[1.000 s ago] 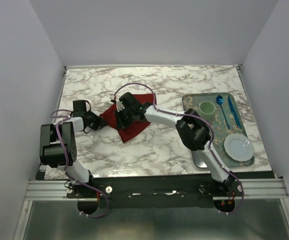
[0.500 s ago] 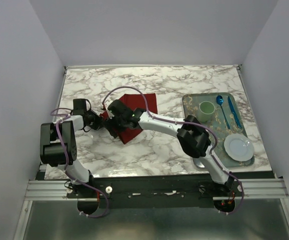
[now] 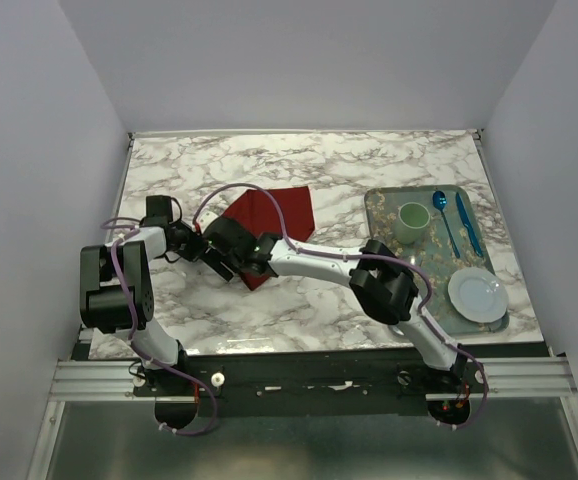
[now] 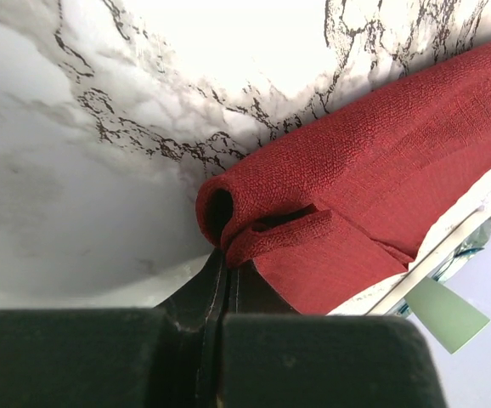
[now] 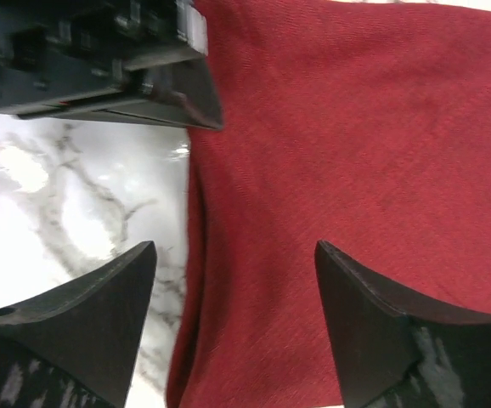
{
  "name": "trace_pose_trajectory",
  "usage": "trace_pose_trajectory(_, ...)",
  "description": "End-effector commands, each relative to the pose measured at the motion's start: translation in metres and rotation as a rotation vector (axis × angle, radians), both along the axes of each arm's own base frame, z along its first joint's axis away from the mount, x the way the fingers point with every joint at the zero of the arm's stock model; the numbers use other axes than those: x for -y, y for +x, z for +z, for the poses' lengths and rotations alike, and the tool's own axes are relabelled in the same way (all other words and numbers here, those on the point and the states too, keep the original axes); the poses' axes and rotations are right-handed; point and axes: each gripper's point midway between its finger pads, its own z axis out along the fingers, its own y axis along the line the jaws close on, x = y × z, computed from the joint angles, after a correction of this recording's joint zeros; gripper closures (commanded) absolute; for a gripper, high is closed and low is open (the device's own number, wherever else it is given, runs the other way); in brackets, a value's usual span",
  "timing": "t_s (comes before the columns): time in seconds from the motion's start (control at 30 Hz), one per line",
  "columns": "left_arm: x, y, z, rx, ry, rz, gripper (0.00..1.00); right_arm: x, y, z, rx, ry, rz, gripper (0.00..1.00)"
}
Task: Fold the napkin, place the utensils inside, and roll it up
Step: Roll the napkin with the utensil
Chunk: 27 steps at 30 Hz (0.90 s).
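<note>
Napkin [image 3: 274, 212], dark red, on table [image 3: 369, 160] left of tray [image 3: 371, 200]: folding step; left gripper [image 4: 225, 280] clamped on its curled corner; right gripper [image 5: 234, 255] agape above cloth; utensils [image 3: 468, 222] lie on tray; next, carry corner across squarely.

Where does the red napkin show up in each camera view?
Top external: napkin lies centre-left in the picture.
Left wrist: napkin fills the right half, with a rolled edge at centre.
Right wrist: napkin fills the centre and right.
Shared landmark: marble tabletop.
</note>
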Motion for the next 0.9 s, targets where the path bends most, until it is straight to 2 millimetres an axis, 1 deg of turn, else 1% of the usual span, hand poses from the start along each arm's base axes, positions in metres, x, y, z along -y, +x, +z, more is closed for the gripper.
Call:
trace_pose_trajectory(0.0, 0.006, -0.003, 0.007, -0.025, -0.029, -0.016, 1.00, 0.001, 0.007, -0.011, 0.083, -0.032, -0.012, 0.22)
trace_pose_trajectory(0.03, 0.006, -0.004, 0.006, -0.031, -0.028, -0.015, 1.00, 0.003, 0.005, -0.016, 0.075, -0.040, -0.011, 0.23)
trace_pose_trajectory(0.07, 0.005, -0.004, 0.005, -0.034, -0.025, -0.012, 1.00, 0.004, 0.003, -0.018, 0.069, -0.042, -0.012, 0.25)
trace_pose_trajectory(0.13, 0.004, -0.004, 0.005, -0.037, -0.024, -0.011, 1.00, 0.006, -0.001, -0.022, 0.062, -0.045, -0.016, 0.26)
trace_pose_trajectory(0.17, 0.003, -0.004, 0.005, -0.037, -0.024, -0.009, 1.00, 0.009, -0.005, -0.028, 0.046, -0.049, -0.008, 0.26)
trace_pose_trajectory(0.27, 0.003, -0.003, 0.004, -0.041, -0.024, -0.008, 1.00, 0.009, -0.013, -0.034, 0.021, -0.046, 0.001, 0.24)
trace_pose_trajectory(0.3, 0.002, -0.003, 0.004, -0.041, -0.023, -0.005, 1.00, 0.012, -0.015, -0.036, 0.017, -0.053, 0.000, 0.24)
trace_pose_trajectory(0.4, 0.001, -0.001, 0.005, -0.042, -0.022, -0.004, 1.00, 0.016, -0.023, -0.039, -0.005, -0.049, -0.009, 0.24)
trace_pose_trajectory(0.43, 0.000, -0.001, 0.005, -0.047, -0.019, -0.002, 1.00, 0.017, -0.023, -0.040, -0.005, -0.051, -0.012, 0.25)
trace_pose_trajectory(0.47, -0.001, 0.001, 0.006, -0.044, -0.018, 0.000, 1.00, 0.019, -0.022, -0.042, -0.003, -0.054, -0.022, 0.28)
trace_pose_trajectory(0.53, -0.003, 0.001, 0.007, -0.047, -0.011, 0.001, 1.00, 0.028, -0.019, -0.045, 0.016, -0.081, -0.048, 0.31)
trace_pose_trajectory(0.63, -0.004, 0.001, 0.005, -0.056, -0.003, -0.001, 1.00, 0.038, -0.016, -0.046, 0.040, -0.111, -0.068, 0.40)
trace_pose_trajectory(0.67, -0.005, 0.001, 0.006, -0.054, 0.000, -0.001, 1.00, 0.039, -0.017, -0.045, 0.042, -0.113, -0.067, 0.46)
trace_pose_trajectory(0.73, -0.006, 0.001, 0.003, -0.062, 0.000, 0.001, 1.00, 0.038, -0.020, -0.045, 0.028, -0.105, -0.055, 0.55)
trace_pose_trajectory(0.77, -0.007, 0.000, 0.002, -0.063, 0.003, 0.001, 1.00, 0.036, -0.021, -0.043, 0.025, -0.098, -0.050, 0.62)
trace_pose_trajectory(0.83, -0.007, 0.001, 0.001, -0.064, 0.007, -0.002, 1.00, 0.032, -0.024, -0.043, 0.000, -0.081, -0.030, 0.67)
trace_pose_trajectory(0.87, -0.008, 0.001, 0.000, -0.063, 0.014, -0.005, 1.00, 0.029, -0.025, -0.039, -0.011, -0.063, -0.022, 0.76)
